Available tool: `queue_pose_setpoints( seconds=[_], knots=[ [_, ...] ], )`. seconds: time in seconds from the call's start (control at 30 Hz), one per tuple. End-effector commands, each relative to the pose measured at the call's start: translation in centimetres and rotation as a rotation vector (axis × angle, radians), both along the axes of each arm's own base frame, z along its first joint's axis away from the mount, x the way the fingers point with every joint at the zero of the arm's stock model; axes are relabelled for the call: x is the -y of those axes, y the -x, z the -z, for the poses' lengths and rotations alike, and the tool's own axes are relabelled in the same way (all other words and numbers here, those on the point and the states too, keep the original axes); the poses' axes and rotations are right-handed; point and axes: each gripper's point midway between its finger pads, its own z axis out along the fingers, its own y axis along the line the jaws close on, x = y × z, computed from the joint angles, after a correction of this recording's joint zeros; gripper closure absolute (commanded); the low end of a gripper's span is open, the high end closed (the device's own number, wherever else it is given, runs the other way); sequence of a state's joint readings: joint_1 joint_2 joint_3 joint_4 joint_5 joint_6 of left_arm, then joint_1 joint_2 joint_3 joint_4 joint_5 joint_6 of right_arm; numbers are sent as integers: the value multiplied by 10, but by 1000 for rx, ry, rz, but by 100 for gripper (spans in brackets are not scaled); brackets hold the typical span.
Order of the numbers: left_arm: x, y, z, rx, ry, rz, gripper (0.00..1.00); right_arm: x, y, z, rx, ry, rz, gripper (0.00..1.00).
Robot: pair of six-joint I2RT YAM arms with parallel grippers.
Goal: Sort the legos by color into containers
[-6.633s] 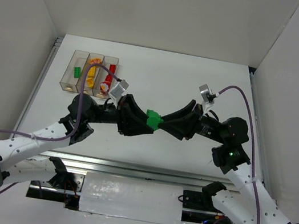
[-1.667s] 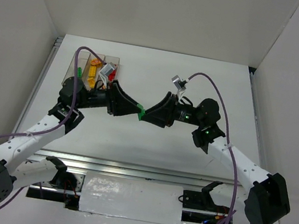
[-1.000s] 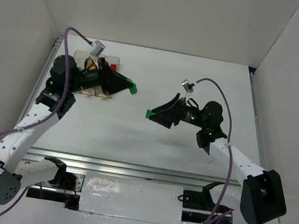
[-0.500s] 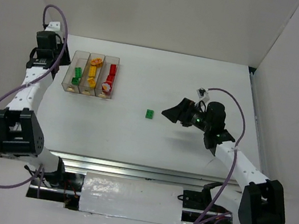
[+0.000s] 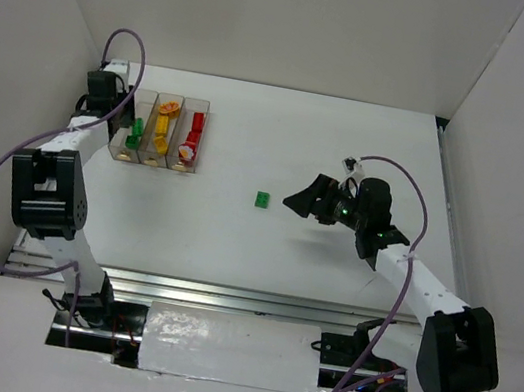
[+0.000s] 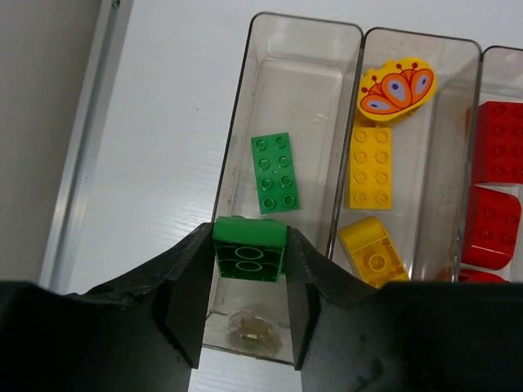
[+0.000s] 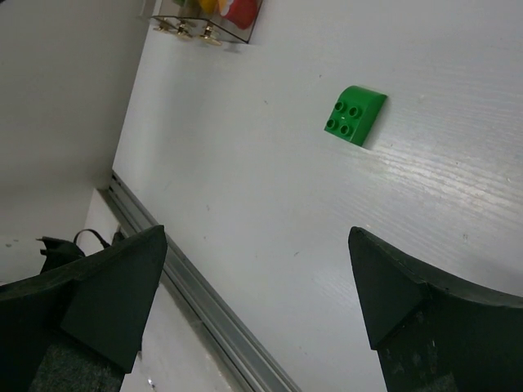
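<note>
Because the containers [image 6: 360,122] are narrow, the left gripper [image 6: 249,271], clamped on a green lego [image 6: 249,233] over the leftmost bin's [image 6: 298,82] near end, may drop it onto the rim. Right gripper [image 7: 257,232], jaws apart, hovers near a loose green lego [image 7: 354,115] on the table [image 5: 232,252].

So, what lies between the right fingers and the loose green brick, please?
Only bare table before the loose green brick, per the right wrist view.

White table [image 5: 233,247], white walls [image 5: 273,15]
</note>
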State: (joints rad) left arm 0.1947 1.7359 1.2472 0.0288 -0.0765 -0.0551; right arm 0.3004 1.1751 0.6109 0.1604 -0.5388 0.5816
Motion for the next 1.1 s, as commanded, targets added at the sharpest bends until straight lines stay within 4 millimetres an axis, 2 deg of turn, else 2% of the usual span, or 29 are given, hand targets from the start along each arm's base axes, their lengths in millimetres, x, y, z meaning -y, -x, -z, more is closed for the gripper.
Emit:
queue_pose_setpoints(
  seconds=[0.0,0.07,0.1,0.17,0.27,0.33,0.37,0.4,0.47,0.5,0.53,0.57,0.6,0.63,0.67,0.7,0.73,0.77,0.8,0.83,0.87,0.9,0.93,1.0,1.07],
  knots=[
    [-2,-12,8,23,21,4,47,-3,-6,-19,59,-8,-16,0],
    [-5,-14,11,18,22,-17,35,-3,-6,-20,58,-6,-16,0],
    [-8,-14,15,8,26,-34,1,-2,-6,-19,56,-4,-17,0],
    [-11,-16,11,11,28,-47,0,-2,-7,-20,58,-4,-12,0],
    [-10,-18,-7,48,68,-69,0,2,-7,-23,75,-1,18,0],
    [2,-20,-41,118,104,-43,0,7,-6,-29,89,7,50,0],
    [14,-16,-65,164,138,-39,0,14,-11,-30,96,21,104,0],
    [44,-19,-83,194,144,8,1,19,-14,-32,103,28,141,0],
    [79,-10,-109,212,120,6,0,33,-15,-39,106,43,228,0],
    [135,-4,-110,181,125,94,1,46,-19,-40,93,78,309,0],
    [159,1,-110,172,133,120,1,54,-17,-49,103,83,355,0],
    [183,5,-103,154,172,126,0,62,-16,-53,100,97,393,0],
    [222,20,-87,93,198,175,0,77,-13,-62,101,127,469,0],
    [244,26,-77,69,248,184,0,85,-10,-68,105,143,501,0],
    [281,39,-57,21,257,238,1,91,-6,-72,102,163,522,0],
    [298,46,-46,-3,267,243,0,103,0,-82,119,202,561,0],
    [315,53,-36,-26,288,239,1,106,4,-87,130,210,567,0],
    [345,63,-20,-69,283,274,0,108,8,-90,137,221,564,0],
    [354,67,-12,-88,275,265,0,111,13,-94,143,236,563,0],
    [367,69,10,-129,271,254,0,112,16,-95,144,242,555,0],
    [387,73,11,-132,271,277,0,112,19,-96,142,244,548,0],
    [392,73,17,-141,259,258,0,111,22,-95,143,245,538,0],
    [399,74,38,-184,245,248,0,110,24,-94,142,241,528,0],
    [413,76,50,-208,249,264,0,108,27,-88,137,239,512,0],
    [417,81,69,-247,230,250,1,106,30,-81,126,240,498,0]
  ],
)
